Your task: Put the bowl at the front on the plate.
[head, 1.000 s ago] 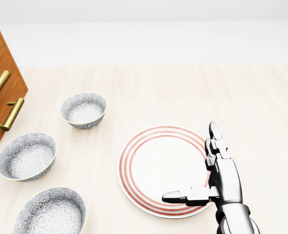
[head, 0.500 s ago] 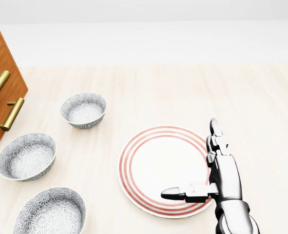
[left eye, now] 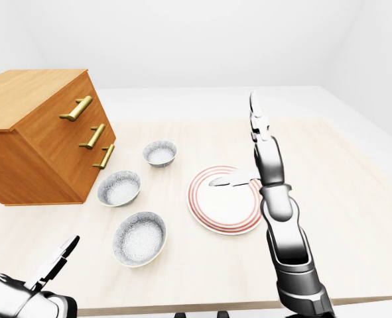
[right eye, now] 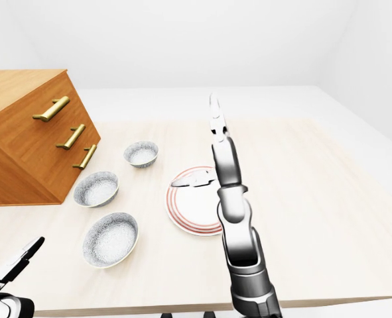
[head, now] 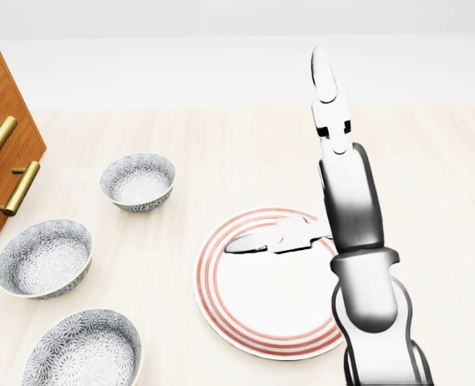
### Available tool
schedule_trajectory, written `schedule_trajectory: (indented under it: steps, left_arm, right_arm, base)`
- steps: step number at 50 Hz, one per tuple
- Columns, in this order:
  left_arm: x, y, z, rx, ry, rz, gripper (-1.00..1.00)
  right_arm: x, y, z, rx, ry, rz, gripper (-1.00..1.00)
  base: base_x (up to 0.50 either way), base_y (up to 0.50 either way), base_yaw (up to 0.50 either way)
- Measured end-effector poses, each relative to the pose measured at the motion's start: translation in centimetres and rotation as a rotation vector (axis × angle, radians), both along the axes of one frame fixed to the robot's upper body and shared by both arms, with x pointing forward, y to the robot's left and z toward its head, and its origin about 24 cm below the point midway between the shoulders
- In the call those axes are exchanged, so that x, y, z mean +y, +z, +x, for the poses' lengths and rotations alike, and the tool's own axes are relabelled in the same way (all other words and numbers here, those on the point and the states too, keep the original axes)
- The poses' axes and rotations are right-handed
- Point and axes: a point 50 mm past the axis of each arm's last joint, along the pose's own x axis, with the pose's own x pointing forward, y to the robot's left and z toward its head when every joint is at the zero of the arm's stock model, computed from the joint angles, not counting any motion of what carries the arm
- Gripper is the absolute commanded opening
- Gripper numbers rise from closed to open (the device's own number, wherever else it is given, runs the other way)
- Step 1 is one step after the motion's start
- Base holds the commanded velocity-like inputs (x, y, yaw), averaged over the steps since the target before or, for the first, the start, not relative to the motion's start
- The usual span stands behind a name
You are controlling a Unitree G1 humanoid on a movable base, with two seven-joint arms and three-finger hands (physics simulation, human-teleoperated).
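Pale wooden table [head: 430, 201]; right hand [head: 339, 173] released above striped plate [head: 253, 310]; bottom-left bowl [head: 80, 351] untouched.

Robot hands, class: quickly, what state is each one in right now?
Left hand: open, holding nothing, at the left-eye view's bottom left.
Right hand: open, fingers spread, holding nothing, above the plate.
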Motion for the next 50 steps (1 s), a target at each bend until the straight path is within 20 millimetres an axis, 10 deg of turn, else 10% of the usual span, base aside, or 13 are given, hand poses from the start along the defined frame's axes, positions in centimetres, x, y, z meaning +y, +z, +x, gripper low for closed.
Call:
schedule_trajectory:
  steps: [16,50]
  left_arm:
    - [0.0,-0.1,0.0,0.002,0.0,-0.003,1.0]
    - [0.0,-0.1,0.1,-0.002,-0.001,-0.007,1.0]
  right_arm:
    - [3.5,4.2,0.3,-0.167,0.01,-0.364,1.0]
    - [6.4,3.2,2.6,0.079,-0.187,-1.095,1.0]
  base:
    - [0.0,0.0,0.0]
    - [0.0,0.0,0.0]
